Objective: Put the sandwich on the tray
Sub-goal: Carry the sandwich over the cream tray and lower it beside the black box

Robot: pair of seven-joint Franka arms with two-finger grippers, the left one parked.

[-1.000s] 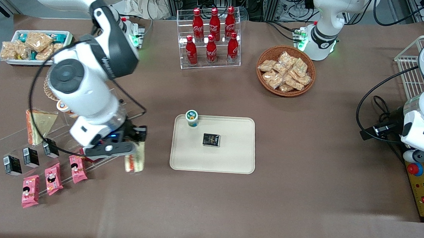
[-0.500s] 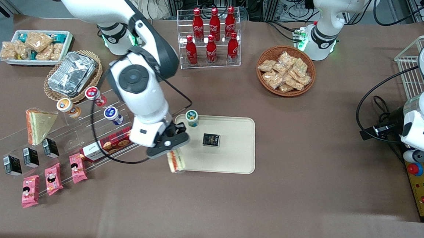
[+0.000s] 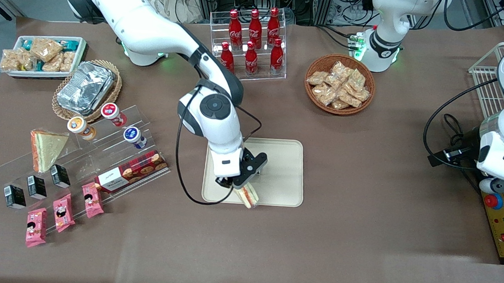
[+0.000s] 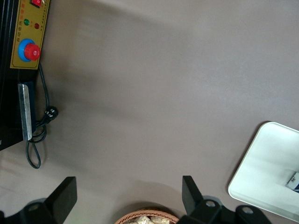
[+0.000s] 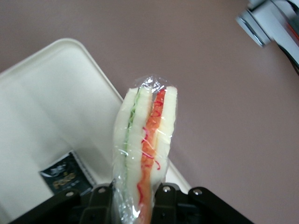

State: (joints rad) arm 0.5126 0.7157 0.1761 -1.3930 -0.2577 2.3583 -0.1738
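My right gripper (image 3: 244,185) hangs over the tray's edge nearest the front camera, shut on the clear-wrapped sandwich (image 3: 248,196). The wedge sticks out from the jaws with its orange-red and pale striped filling showing (image 5: 145,144); both fingers (image 5: 100,200) press its sides. The cream tray (image 3: 284,178) lies mid-table under the gripper, seen from the wrist too as a pale rimmed surface (image 5: 42,102). A small black packet (image 5: 65,175) lies on the tray; the arm hides it in the front view.
A second wedge (image 3: 46,148) lies on the clear stepped rack (image 3: 80,157) toward the working arm's end, with small cups, black cartons, a cookie box and pink packets. A foil container (image 3: 85,87), snack bin (image 3: 43,55), cola rack (image 3: 251,43) and snack basket (image 3: 339,83) stand farther back.
The arm has swung from the rack toward the parked arm's end, carrying the sandwich from beside the tray to over its near edge. The green-lidded cup and black packet are now hidden by the arm.
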